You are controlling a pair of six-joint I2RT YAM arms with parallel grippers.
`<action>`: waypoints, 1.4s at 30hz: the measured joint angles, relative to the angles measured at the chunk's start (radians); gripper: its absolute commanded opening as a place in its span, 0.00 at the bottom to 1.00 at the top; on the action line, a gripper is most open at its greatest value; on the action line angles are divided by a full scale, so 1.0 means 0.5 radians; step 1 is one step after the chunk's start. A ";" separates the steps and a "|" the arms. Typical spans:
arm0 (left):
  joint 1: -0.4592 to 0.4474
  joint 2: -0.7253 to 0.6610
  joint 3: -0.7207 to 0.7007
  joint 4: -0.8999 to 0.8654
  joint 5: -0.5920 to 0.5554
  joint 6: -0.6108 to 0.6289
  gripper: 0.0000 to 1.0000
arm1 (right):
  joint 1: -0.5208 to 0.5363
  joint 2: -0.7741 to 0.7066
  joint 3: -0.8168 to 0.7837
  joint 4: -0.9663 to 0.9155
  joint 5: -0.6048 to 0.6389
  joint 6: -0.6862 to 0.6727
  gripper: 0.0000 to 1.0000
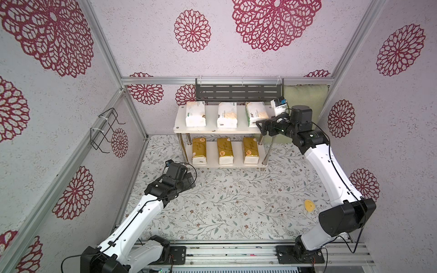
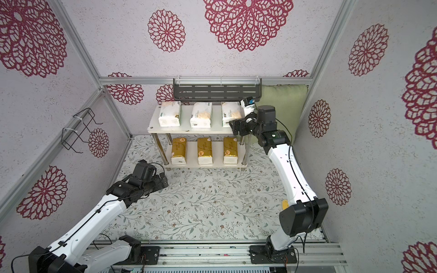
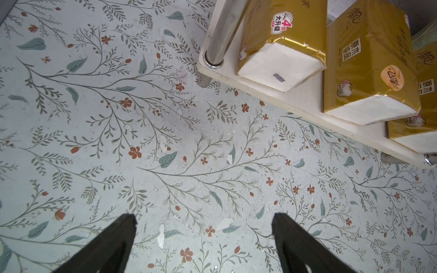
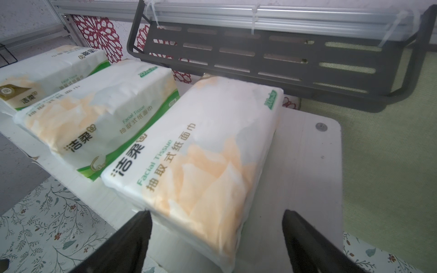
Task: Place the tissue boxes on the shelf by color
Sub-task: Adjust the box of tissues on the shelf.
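Three soft white packs [image 1: 227, 115], pale orange print and green lettering, sit on the top board of the shelf [image 1: 211, 118], with three shiny gold packs [image 1: 225, 151] below. Matte boards, chrome tube legs. The right gripper [image 4: 216, 212] gapes by the shelf's right end and the left gripper [image 3: 204, 215] gapes out front, both holding nothing.

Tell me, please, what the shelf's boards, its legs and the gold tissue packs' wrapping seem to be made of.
Shelf boards: probably laminated wood board, matte off-white with faint grain. Legs: polished metal tube, mirror-bright reflections. Gold tissue packs: thin glossy plastic film, judging by crinkles and highlights.
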 measured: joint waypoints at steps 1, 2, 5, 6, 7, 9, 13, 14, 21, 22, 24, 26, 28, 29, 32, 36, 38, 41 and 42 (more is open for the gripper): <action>0.000 0.000 0.000 0.000 0.000 0.000 0.97 | 0.000 0.000 0.000 0.000 0.000 0.001 0.93; 0.000 0.000 0.000 0.000 0.000 0.000 0.97 | 0.000 0.000 0.000 0.000 0.000 0.001 0.93; 0.000 0.000 0.000 0.000 0.000 0.000 0.97 | 0.000 0.000 0.000 0.000 0.000 0.002 0.93; 0.000 0.000 0.000 0.000 0.000 0.000 0.97 | 0.000 0.000 0.000 0.001 0.000 0.002 0.93; 0.000 0.000 0.000 -0.001 0.000 0.000 0.97 | 0.000 0.000 0.000 0.000 0.000 0.002 0.93; 0.000 0.000 0.000 0.000 0.000 0.000 0.97 | 0.001 0.000 0.000 0.000 0.000 0.002 0.93; 0.000 0.000 0.000 -0.001 0.000 0.000 0.97 | 0.011 0.000 0.000 0.001 0.009 0.002 0.93; 0.000 0.000 0.000 -0.001 0.000 0.000 0.97 | 0.015 0.000 0.000 0.000 0.014 0.002 0.94; 0.000 0.000 0.000 -0.001 -0.001 0.000 0.97 | 0.041 -0.018 0.001 -0.022 0.084 0.002 0.96; 0.000 0.000 0.000 0.000 -0.002 0.000 0.97 | 0.046 -0.027 0.001 -0.031 0.095 0.002 0.96; 0.000 0.000 0.000 0.000 -0.001 0.000 0.97 | 0.068 -0.067 0.001 -0.054 0.143 0.002 0.96; 0.000 0.000 0.001 -0.001 -0.001 0.000 0.97 | 0.107 -0.118 0.002 -0.064 0.195 0.002 0.96; 0.000 0.000 0.004 -0.001 -0.001 0.000 0.97 | 0.167 -0.169 0.012 -0.077 0.257 -0.001 0.96; 0.000 0.000 0.007 -0.002 -0.001 0.000 0.97 | 0.206 -0.189 0.025 -0.083 0.283 -0.002 0.96; 0.000 0.000 0.018 -0.002 -0.001 -0.001 0.97 | 0.350 -0.230 0.069 -0.088 0.383 -0.018 0.95; -0.001 0.000 0.025 -0.003 -0.002 -0.001 0.97 | 0.579 -0.246 0.081 -0.079 0.484 -0.053 0.93; -0.002 0.000 0.025 -0.005 -0.002 -0.002 0.97 | 0.675 -0.239 0.076 -0.072 0.513 -0.060 0.92; -0.010 0.000 0.025 -0.008 -0.002 -0.002 0.97 | 0.794 -0.217 0.066 -0.049 0.556 -0.075 0.89; -0.011 0.000 0.025 -0.009 -0.002 -0.003 0.97 | 0.826 -0.201 0.066 -0.034 0.568 -0.077 0.88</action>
